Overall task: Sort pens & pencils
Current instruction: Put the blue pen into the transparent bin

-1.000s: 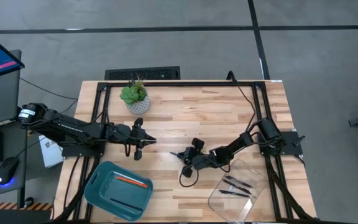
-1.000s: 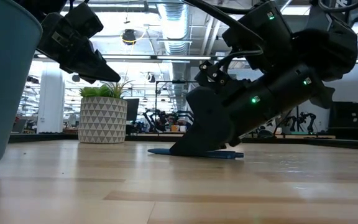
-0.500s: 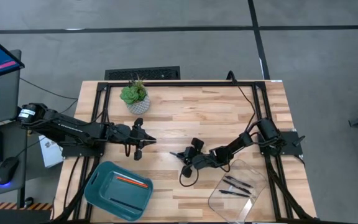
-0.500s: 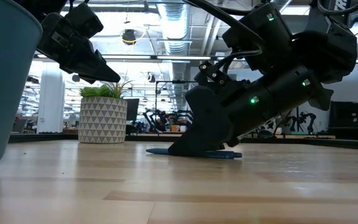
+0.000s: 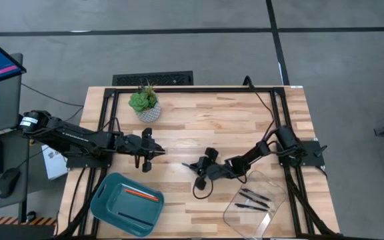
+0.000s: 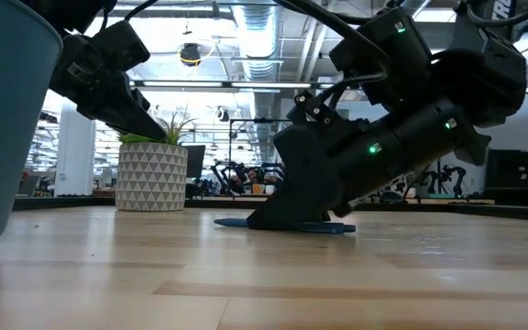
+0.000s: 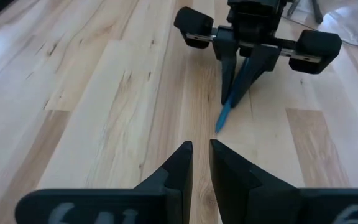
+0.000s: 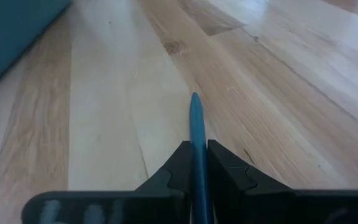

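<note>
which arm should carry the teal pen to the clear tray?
Right. The right gripper is already shut on the teal pen at the table, and the clear tray lies on its side. The left gripper hovers empty.

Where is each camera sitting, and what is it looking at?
High view: above the table, looking straight down; shows both arms, the left tool, the right tool.
Low view: at tabletop height, looking across into the room; the right tool is clamped on the teal-blue pen.
Left wrist view: on the left arm, looking past its own fingers at the right tool.
Right wrist view: on the right arm, looking along the pen between its fingers.
All four views show the pen.
</note>
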Available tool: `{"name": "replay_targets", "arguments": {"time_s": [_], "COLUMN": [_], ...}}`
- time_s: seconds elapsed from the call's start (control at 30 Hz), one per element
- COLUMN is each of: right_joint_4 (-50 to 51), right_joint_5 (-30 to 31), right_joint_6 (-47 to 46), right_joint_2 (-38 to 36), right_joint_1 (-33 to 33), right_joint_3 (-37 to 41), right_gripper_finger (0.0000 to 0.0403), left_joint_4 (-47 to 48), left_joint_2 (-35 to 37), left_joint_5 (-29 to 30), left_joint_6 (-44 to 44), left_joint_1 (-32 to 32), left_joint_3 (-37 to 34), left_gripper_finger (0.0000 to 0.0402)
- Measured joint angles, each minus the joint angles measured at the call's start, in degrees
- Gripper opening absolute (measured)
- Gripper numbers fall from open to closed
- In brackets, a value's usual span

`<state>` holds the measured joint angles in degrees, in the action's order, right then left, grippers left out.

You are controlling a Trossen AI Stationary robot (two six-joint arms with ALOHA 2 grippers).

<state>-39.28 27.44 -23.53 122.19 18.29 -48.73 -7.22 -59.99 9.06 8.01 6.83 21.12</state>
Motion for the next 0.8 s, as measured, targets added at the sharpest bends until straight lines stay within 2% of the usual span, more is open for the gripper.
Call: {"name": "replay_targets", "arguments": {"time_s": [0.1, 0.27, 0.6, 0.8], "right_joint_4": [1.16, 1.82, 10.57, 16.04], "right_joint_5": [-1.54, -0.6, 0.5, 0.73], "right_joint_6": [1.22, 6.14, 12.77, 13.44], "right_joint_2": [-1.96, -8.02, -22.24, -28.03], "right_joint_1": [-0.88, -2.22, -5.8, -5.64], "right_joint_3": [0.09, -0.02, -0.02, -0.07], "right_gripper_finger": [0.0062, 0.0062, 0.0062, 0.0062], "left_joint_4": [-0.15, -0.17, -0.24, -0.24], "left_joint_2": [0.0, 0.0, 0.0, 0.0], "left_joint_5": [0.0, 0.01, 0.04, 0.07], "left_joint_6": [0.0, 0.0, 0.0, 0.0], "left_joint_1": [0.0, 0.0, 0.0, 0.0], "left_joint_3": [0.0, 0.0, 0.0, 0.0], "left_gripper_finger": [0.0045, 0.0045, 0.0045, 0.0045]}}
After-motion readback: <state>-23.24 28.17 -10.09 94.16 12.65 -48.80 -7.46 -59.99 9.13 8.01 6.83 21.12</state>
